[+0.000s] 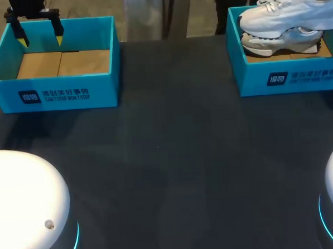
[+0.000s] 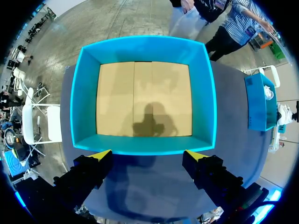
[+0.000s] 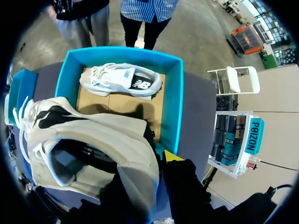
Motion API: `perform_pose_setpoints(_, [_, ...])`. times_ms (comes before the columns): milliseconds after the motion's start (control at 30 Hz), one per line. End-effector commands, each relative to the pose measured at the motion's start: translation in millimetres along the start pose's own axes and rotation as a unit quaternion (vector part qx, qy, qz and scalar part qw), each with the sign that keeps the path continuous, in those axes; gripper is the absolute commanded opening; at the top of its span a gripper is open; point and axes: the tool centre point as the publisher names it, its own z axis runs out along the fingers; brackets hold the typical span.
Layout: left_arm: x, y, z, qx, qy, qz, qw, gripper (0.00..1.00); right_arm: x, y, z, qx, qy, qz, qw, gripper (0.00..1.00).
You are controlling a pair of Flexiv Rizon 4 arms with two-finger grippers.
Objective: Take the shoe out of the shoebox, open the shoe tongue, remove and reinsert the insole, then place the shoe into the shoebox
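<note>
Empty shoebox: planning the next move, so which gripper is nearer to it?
Left. The left gripper hangs open over the near side of the empty shoebox; the right gripper holds a shoe above the other shoebox, across the table.

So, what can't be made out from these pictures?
The right pincer: in the right wrist view, mostly covered by the raised white lace-up sneaker, so its grip is unclear; absent from the head view.
That sneaker's insole: right wrist view, the opening is too dark to tell.
The second white sneaker in the blue cardboard shoebox: head view, its upper is hidden behind the raised sneaker.
</note>
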Motion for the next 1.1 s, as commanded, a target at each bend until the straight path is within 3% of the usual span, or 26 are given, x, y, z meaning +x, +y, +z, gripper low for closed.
perform_pose_setpoints(33, [0.0, 0.0, -0.6, -0.001, 0.0, 0.0, 1.0, 1.0, -1.1, -0.6, -1.5, 0.0, 0.001, 0.0, 1.0, 0.0])
perform_pose_setpoints(967, [0.0, 0.0, -0.6, -0.001, 0.0, 0.0, 1.0, 1.0, -1.1, -0.6, -1.5, 0.0, 0.001, 0.0, 1.0, 0.0])
perform_pose_setpoints(1100, [0.0, 0.0, -0.6, -0.001, 0.0, 0.0, 1.0, 1.0, 1.8, -9.6, -9.5, 0.003, -0.013, 0.012, 1.0, 0.0])
